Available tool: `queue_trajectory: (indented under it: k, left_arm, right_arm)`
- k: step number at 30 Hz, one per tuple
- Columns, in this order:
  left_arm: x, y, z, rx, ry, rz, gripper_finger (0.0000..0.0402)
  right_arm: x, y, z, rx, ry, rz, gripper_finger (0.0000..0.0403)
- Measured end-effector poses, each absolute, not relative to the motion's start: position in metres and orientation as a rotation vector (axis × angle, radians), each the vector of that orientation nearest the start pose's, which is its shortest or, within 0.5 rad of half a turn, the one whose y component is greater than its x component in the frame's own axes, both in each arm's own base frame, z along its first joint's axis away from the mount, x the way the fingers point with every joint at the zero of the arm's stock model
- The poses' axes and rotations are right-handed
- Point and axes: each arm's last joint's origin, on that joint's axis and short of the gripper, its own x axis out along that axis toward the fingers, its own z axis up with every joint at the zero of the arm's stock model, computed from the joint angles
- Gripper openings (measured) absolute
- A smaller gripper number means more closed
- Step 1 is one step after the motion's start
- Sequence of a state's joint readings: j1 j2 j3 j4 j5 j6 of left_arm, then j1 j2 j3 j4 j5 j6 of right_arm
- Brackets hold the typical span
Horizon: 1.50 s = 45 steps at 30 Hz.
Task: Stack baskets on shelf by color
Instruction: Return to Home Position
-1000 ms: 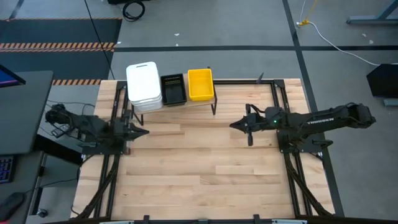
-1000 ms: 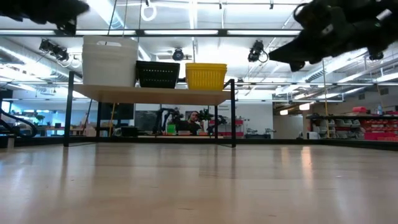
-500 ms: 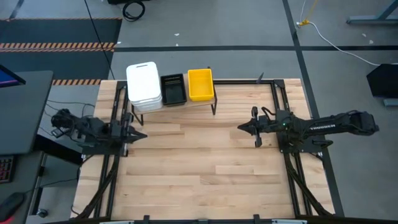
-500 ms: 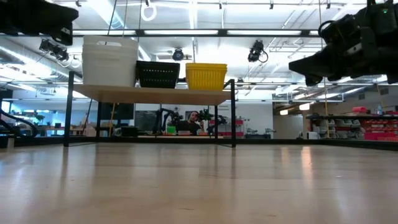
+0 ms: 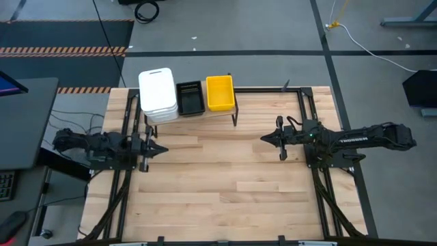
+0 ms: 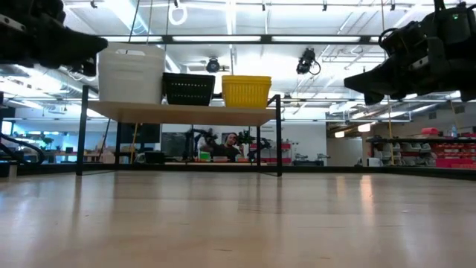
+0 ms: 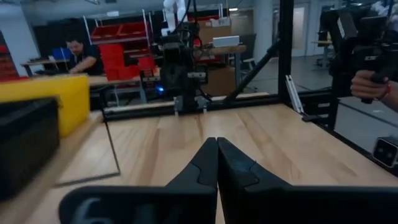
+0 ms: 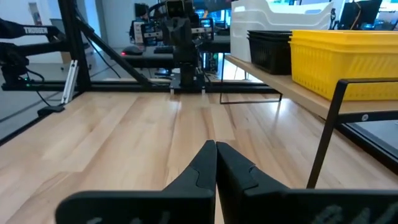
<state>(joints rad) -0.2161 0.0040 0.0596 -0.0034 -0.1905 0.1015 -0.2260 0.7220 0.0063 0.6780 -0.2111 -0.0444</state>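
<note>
The shelf point(image 5: 188, 115) stands at the table's far edge on thin black legs. On it sit a white basket stack point(image 5: 157, 93) at the left, a black perforated basket point(image 5: 190, 98) in the middle and a yellow basket point(image 5: 220, 92) at the right, seen also as white stack point(image 6: 132, 73), black basket point(image 6: 188, 88) and yellow basket point(image 6: 246, 90). My left gripper point(image 5: 156, 149) hovers shut at the table's left side, above the wood. My right gripper point(image 5: 266, 139) hovers shut at the right side, pointing left. Both hold nothing.
The slatted wooden tabletop point(image 5: 218, 184) lies bare between the two arms. Black frame rails point(image 5: 121, 191) run along the left and right sides point(image 5: 328, 198). People sit and stand in the room beyond the table point(image 6: 232, 145).
My right gripper has drawn back a little toward the table's right edge and come lower. My left arm has come slightly lower, its gripper staying shut. The baskets have stayed where they were.
</note>
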Motion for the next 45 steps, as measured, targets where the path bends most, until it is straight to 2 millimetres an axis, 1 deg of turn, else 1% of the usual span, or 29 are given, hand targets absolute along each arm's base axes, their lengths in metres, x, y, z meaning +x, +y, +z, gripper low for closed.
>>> queue_trajectory:
  k: [4,7,16,19,23,28,32,40,45]
  left_arm:
    - [0.096,-0.012,0.171,0.059,-0.045,-0.037,0.0003]
    - [0.098,-0.011,0.169,0.046,-0.029,-0.047,0.0004]
    - [0.097,-0.010,0.177,0.098,-0.115,-0.072,0.0005]
    - [0.097,-0.010,0.175,0.112,-0.101,-0.069,0.0006]
    - [0.098,-0.009,0.167,0.116,-0.019,-0.043,0.0006]
    - [0.099,-0.009,0.167,0.116,-0.009,-0.036,0.0006]
    - [0.099,-0.009,0.167,0.115,-0.009,-0.035,0.0007]
    - [0.099,-0.009,0.167,0.116,-0.012,-0.033,0.0007]
    - [0.099,-0.009,0.167,0.080,-0.011,-0.033,0.0007]
  right_arm:
    - [0.141,-0.026,0.157,-0.033,0.052,-0.014,0.0006]
    - [0.142,-0.026,0.154,-0.029,0.073,-0.013,0.0006]
    - [0.145,-0.027,0.147,-0.020,0.127,-0.022,0.0007]
    - [0.145,-0.027,0.148,-0.023,0.117,-0.023,0.0007]
    - [0.145,-0.027,0.149,-0.044,0.102,-0.022,0.0007]
    - [0.146,-0.027,0.155,-0.117,0.045,-0.019,0.0007]
    - [0.146,-0.027,0.162,-0.136,-0.021,-0.020,0.0007]
    - [0.144,-0.027,0.165,-0.047,-0.049,-0.015,0.0007]
    - [0.144,-0.027,0.165,-0.035,-0.048,-0.014,0.0008]
